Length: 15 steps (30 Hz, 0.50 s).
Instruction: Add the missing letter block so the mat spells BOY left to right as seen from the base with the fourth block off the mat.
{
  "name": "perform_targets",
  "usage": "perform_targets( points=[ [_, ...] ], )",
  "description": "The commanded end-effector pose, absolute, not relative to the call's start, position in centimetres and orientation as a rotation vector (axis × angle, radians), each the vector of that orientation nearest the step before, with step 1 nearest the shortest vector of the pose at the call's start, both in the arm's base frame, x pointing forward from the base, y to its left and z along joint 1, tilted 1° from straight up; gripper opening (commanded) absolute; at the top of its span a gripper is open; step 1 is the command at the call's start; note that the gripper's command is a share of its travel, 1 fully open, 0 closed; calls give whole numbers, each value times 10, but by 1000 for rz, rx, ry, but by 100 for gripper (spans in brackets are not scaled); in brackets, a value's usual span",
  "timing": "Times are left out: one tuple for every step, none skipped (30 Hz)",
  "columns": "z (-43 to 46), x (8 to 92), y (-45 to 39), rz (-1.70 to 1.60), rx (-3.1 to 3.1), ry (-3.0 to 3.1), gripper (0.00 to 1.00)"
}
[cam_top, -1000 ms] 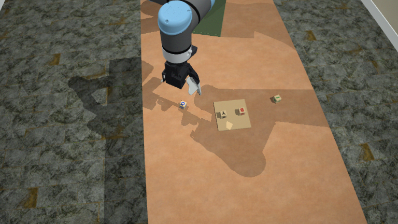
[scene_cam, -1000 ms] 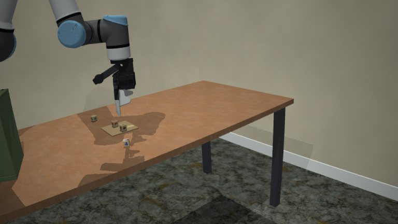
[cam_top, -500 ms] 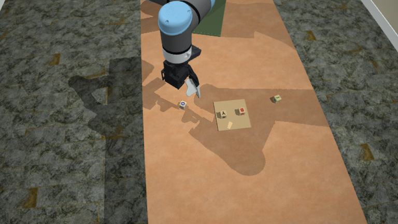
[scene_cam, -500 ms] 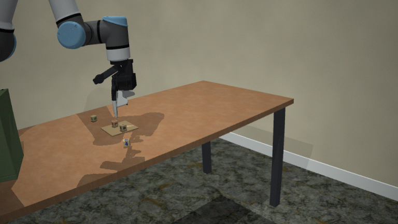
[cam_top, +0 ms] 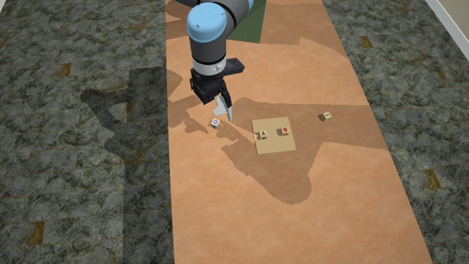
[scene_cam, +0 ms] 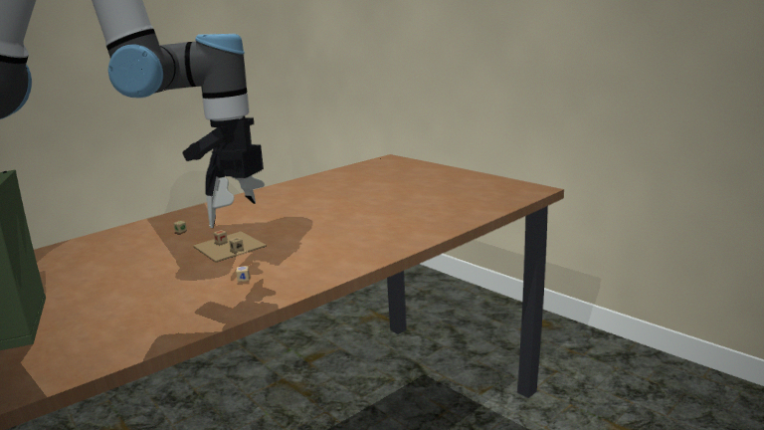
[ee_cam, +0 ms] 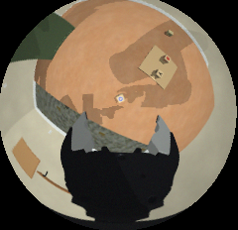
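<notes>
A tan mat (cam_top: 273, 135) lies on the table. On it stand a block with a black Y (cam_top: 263, 134) and a block with a red B (cam_top: 284, 131), with a gap between them. A block with a blue O (cam_top: 215, 123) sits on the table off the mat, at the mat's left in the top view. It also shows in the exterior view (scene_cam: 243, 274) and in the wrist view (ee_cam: 120, 98). A block with a green letter (cam_top: 326, 116) lies off the mat on the other side. My gripper (cam_top: 224, 111) is open and empty, hanging above the table close to the O block.
A green pedestal (cam_top: 247, 8) carries the arm's base at the table's far end. The table's left long edge (cam_top: 167, 136) runs close to the O block. A wall stands beyond the table in the exterior view.
</notes>
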<state>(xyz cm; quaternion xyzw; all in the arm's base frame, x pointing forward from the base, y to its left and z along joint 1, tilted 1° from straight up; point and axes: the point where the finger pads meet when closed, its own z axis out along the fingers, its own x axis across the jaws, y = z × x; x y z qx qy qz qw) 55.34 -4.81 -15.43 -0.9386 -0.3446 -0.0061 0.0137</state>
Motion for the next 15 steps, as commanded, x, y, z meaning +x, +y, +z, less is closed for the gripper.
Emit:
perform_targets(
  points=[
    [-156,554,-46,-15,-2994,-868,100],
    [-157,555,-46,-14,-3006,-824,100],
    [-157,555,-46,-13,-3018,-778,100],
    [-158,555,-45,-13,-3029,-733,100],
    [-158,555,-45,-13,-3029,-733,100],
    [-158,555,-45,-13,-3029,-733,100],
    [-158,555,-45,-12,-3043,-675,100],
    [-159,555,-44,-11,-3055,-615,100],
    [-160,556,-44,-11,-3067,-555,100],
    [-160,556,-44,-10,-3074,-512,100],
    [-161,556,-44,-9,-3081,-467,100],
    [-161,556,-43,-9,-3087,-421,100],
    [-162,556,-43,-8,-3093,-375,100],
    [-162,556,-43,-8,-3098,-330,100],
    [-163,557,-43,-7,-3103,-283,100]
  ],
)
